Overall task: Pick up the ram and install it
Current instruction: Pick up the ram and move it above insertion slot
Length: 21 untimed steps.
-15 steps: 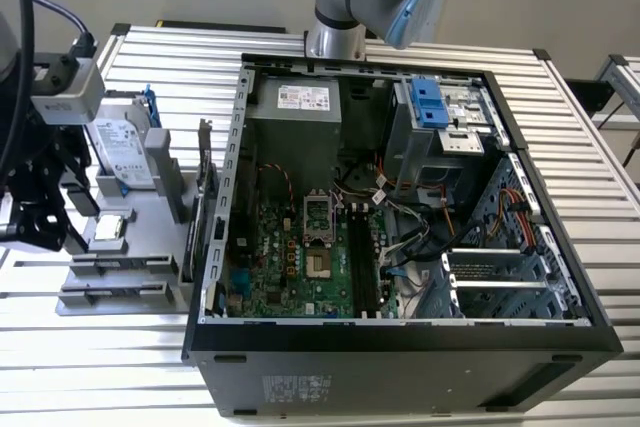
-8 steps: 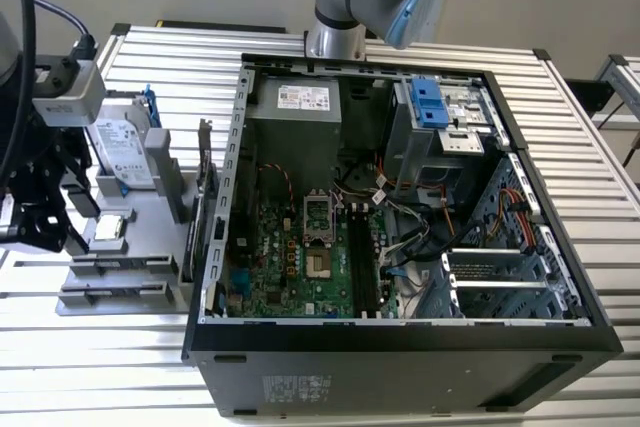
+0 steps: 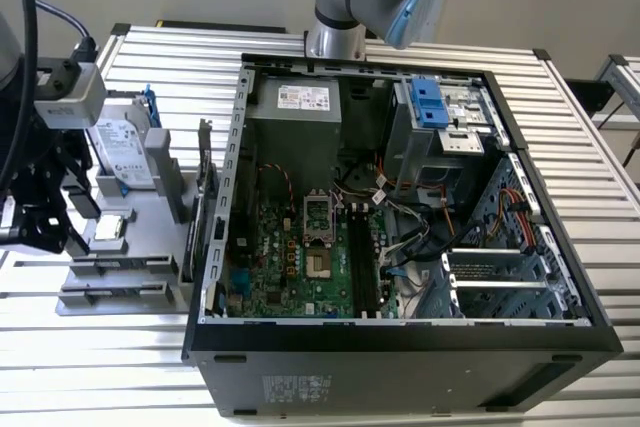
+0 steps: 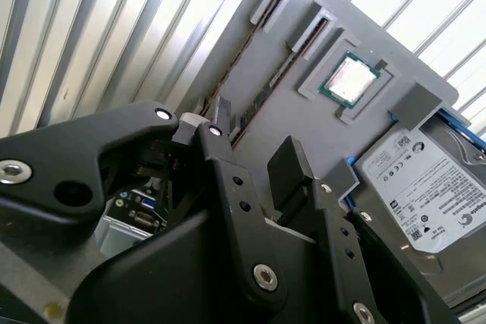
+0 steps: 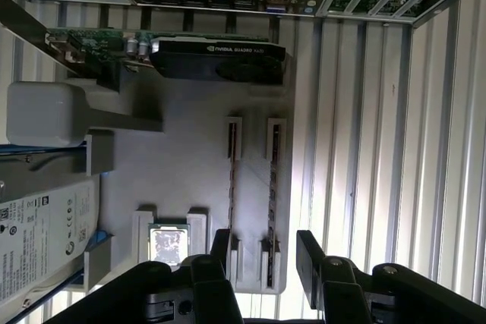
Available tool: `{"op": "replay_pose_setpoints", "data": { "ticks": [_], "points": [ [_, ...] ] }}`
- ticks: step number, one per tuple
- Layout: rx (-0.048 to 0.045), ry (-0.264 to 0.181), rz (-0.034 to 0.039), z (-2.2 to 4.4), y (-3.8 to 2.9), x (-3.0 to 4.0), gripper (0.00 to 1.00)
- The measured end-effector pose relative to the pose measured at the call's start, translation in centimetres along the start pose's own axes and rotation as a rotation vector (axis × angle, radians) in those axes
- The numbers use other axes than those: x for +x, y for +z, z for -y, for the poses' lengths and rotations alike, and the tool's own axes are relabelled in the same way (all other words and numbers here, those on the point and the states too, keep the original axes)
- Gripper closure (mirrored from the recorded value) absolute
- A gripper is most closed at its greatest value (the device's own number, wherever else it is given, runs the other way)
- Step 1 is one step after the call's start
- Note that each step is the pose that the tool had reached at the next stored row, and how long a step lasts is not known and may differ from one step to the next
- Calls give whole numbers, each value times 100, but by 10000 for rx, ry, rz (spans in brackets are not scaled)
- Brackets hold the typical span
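Little is done: the gripper (image 5: 263, 239) hovers, fingers (image 5: 307, 252) spread and empty, over the ram (image 5: 272, 187), not yet lifted from its grey holder (image 5: 190, 168).

Open black computer tower case (image 3: 400, 342) lying on slatted aluminium table (image 3: 90, 357), green motherboard (image 3: 285, 262) inside. Beside it, grey fixture tray (image 3: 150, 232) carrying silver hard drive (image 3: 125, 152), square silver processor chip (image 3: 110, 228).

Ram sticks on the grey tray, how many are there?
2. One ram stick stands in the grey tray's slot nearer the processor chip; the other ram stick in the parallel slot beside it. The gripper covers the tray's end.
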<state>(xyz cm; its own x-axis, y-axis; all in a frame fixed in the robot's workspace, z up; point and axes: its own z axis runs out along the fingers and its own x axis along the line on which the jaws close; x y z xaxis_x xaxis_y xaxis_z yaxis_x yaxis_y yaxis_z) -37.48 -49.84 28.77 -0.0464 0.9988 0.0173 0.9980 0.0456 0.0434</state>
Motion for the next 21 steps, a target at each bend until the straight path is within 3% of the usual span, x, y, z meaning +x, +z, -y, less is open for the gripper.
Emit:
{"op": "replay_pose_setpoints", "data": {
  "ticks": [21],
  "points": [
    [3,0,0,3,64,-1,0]
  ]
}}
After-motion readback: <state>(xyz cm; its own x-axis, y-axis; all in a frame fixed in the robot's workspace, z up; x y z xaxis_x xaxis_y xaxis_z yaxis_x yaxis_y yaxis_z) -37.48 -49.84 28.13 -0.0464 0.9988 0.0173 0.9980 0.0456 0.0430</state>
